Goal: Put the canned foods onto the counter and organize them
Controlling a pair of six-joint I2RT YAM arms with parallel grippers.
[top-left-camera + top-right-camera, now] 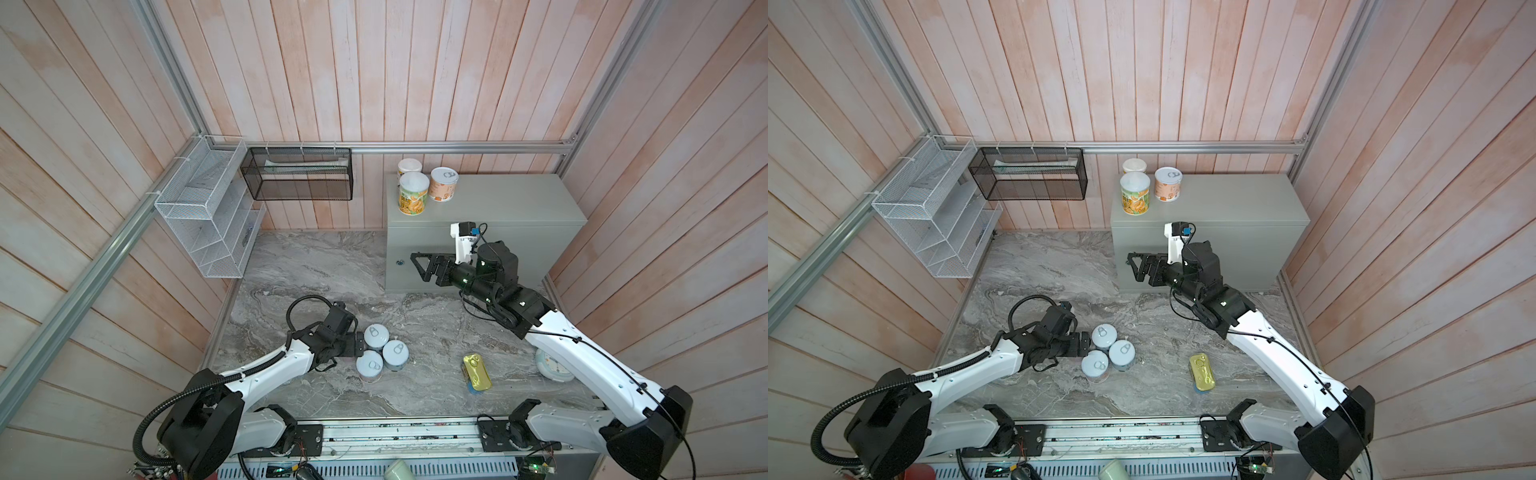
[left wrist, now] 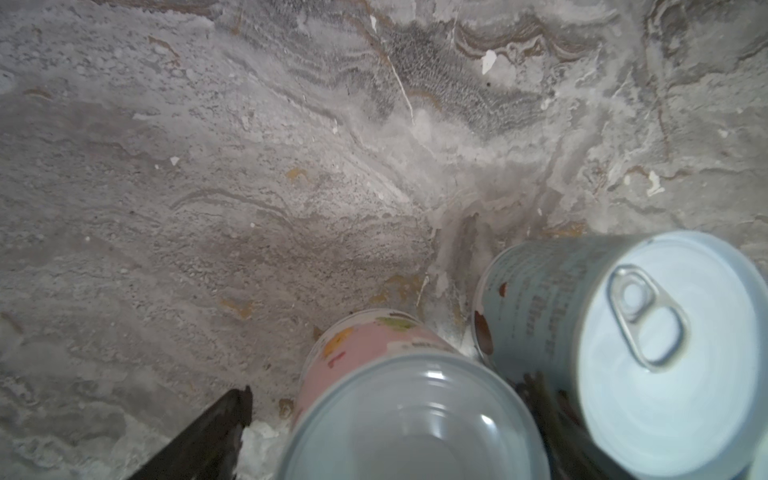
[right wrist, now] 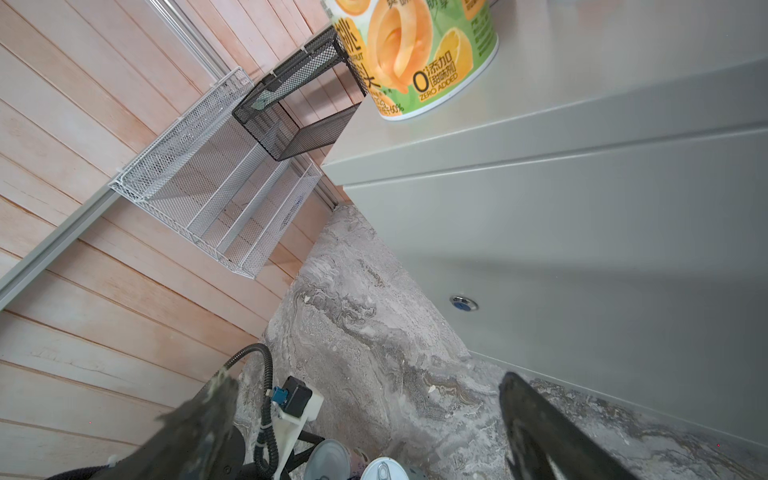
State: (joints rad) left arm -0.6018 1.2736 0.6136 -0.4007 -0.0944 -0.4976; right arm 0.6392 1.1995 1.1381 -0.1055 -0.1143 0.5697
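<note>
Ok so nearest the robot's base, the left gripper (image 1: pixel 358 345) is down low over the marble floor (image 1: pixel 316 266), jaws wide apart, a pink can between them but not gripped yet. Right at its tip sits a tight bunch of three short cans (image 1: pixel 394 353), all upright and crowded together. From the left wrist camera the pink can (image 2: pixel 365 349) is the closest one, between the two fingers, with a blue-grey can (image 2: pixel 648 353) right beside it. I can tell the pink one is between the jaws, since there's a finger on each side of it. My guess is that's the next grab, and the left arm is clearly the nearer one for it.

A bit over to the right lies the gold tin (image 1: pixel 477 371), flat, long axis running roughly near-to-far with a slight slant. Something blue peeks out under its near end, no idea what. The right arm is the closer one there.

Further back, the right gripper (image 1: pixel 419 266) hovers empty, jaws spread, pointing left across the front of the counter (image 1: pixel 511 203). Three more cans (image 1: pixel 413 193) stand close together at the counter's back left corner, and the rest of the top is bare.
</note>
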